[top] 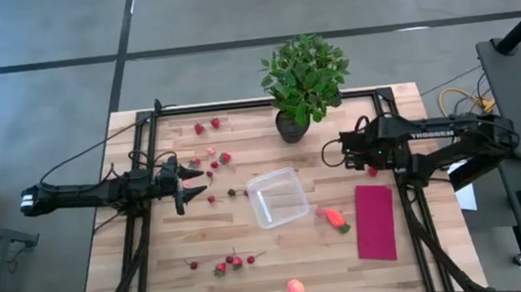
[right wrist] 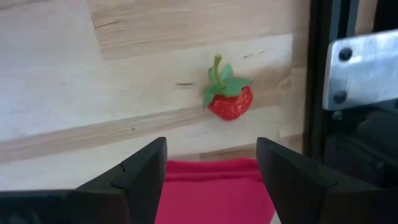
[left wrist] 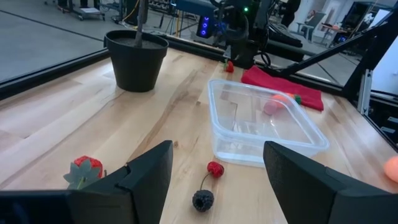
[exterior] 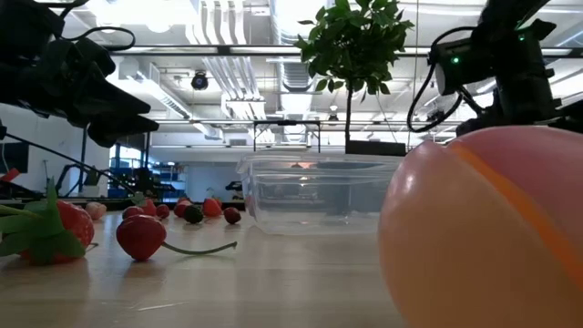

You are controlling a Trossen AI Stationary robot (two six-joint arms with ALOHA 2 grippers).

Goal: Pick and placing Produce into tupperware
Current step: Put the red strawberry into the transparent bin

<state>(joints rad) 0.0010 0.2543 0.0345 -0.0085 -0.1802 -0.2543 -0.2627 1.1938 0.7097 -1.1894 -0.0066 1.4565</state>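
Wooden table (top: 158,280) | tupperware (top: 278,198) centred, empty | right gripper (right wrist: 211,165) spread above strawberry (right wrist: 229,101), poised for pickup | left gripper (left wrist: 214,180) spread, idle.

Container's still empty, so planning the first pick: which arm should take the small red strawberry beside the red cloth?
Right. Its open gripper hangs directly over that strawberry by the red cloth; the left gripper is across the table.
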